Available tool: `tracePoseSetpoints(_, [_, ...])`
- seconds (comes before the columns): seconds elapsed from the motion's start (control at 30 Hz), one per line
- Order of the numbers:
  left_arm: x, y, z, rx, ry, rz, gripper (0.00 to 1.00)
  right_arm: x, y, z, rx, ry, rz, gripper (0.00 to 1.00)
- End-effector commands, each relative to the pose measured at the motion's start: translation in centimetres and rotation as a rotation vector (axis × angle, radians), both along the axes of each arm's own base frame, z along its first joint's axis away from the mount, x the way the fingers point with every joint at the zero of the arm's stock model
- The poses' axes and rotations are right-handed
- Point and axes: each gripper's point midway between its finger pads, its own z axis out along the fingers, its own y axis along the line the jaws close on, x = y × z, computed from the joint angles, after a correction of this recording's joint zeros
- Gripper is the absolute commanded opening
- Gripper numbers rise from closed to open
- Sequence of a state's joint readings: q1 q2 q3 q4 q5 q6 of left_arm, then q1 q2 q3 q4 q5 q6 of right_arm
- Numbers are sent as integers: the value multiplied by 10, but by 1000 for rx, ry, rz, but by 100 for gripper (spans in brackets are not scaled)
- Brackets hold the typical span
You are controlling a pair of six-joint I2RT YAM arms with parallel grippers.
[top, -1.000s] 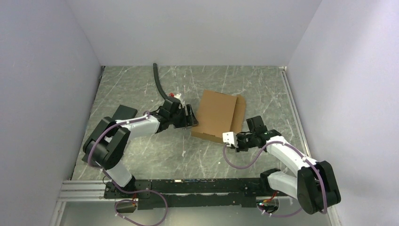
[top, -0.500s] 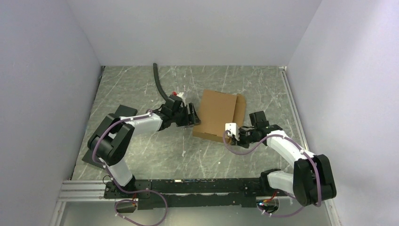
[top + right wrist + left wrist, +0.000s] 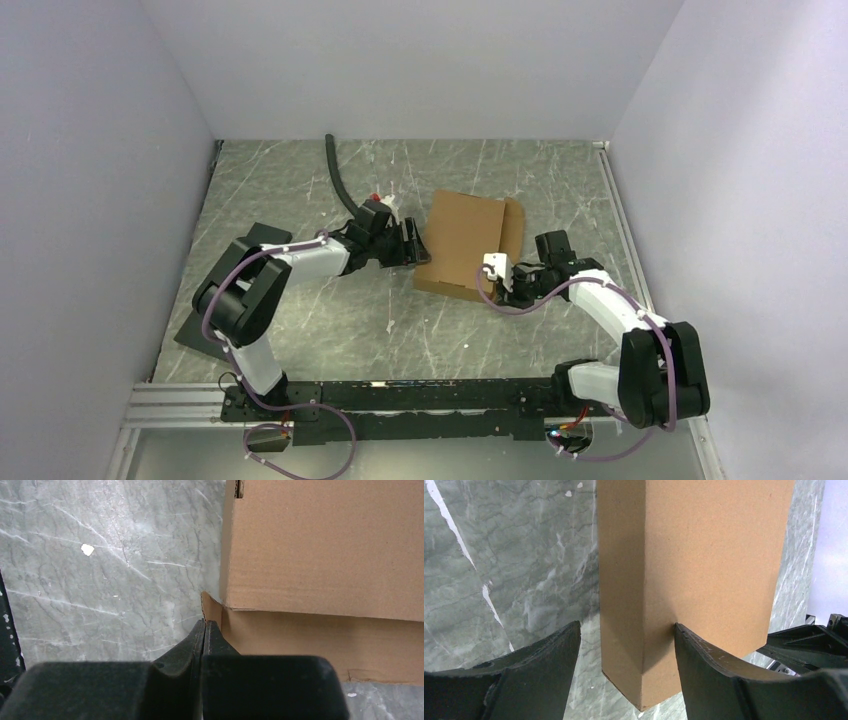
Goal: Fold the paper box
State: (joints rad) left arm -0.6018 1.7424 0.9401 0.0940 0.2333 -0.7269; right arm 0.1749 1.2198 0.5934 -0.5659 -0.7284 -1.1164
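- Grey marble tabletop (image 3: 300, 330) veined in white, boxed in by pale lavender walls, seen from the camera above and behind my two arms.
- At centre, slightly toward the far side, lies the paper box (image 3: 462, 240): plain brown cardboard, its top panel folded down flat, a further strip of cardboard showing along its right edge.
- My left gripper (image 3: 415, 245) reaches in from the left and meets the box at its left side, near the near-left corner.
- From my left wrist, that gripper (image 3: 626, 630) stands wide, its two dark fingers straddling a corner of the box (image 3: 704, 560). The right finger touches the box's broad top face; the left finger stands clear of the narrow side wall, with bare marble between them.
- My right gripper (image 3: 488, 280) comes in from the right, at the box's near-right corner.
- From my right wrist, those fingers (image 3: 204, 630) are pressed fully together, their tips just at a small cardboard tab that juts from the box (image 3: 325, 545) where the upper panel meets the lower one. Whether the tab is pinched between the tips I cannot tell.
- Beyond my left arm, a black hose (image 3: 340, 180) curves from the far wall toward the left gripper.
- A dark flat pad (image 3: 262, 240) lies on the left of the table, partly under my left arm.
- Both arm bases sit on a black rail (image 3: 400, 395) at the near edge.
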Motion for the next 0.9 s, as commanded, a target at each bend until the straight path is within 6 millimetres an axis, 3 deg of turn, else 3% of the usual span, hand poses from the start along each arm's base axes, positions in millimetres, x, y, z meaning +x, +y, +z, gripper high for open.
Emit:
tracePoseSetpoints(0.0, [-5,10,-24,76,53,16,72,2,-10,0,-47,59,-65,0])
tracePoseSetpoints(0.43, [-7,10,-26,75,65,14,72,-5,-25,-6,-88,87,-57,0])
tracePoseSetpoints(0.87, [-11,8,-29,66,75,-3,71,11,-26,-6,-63,170,-199,0])
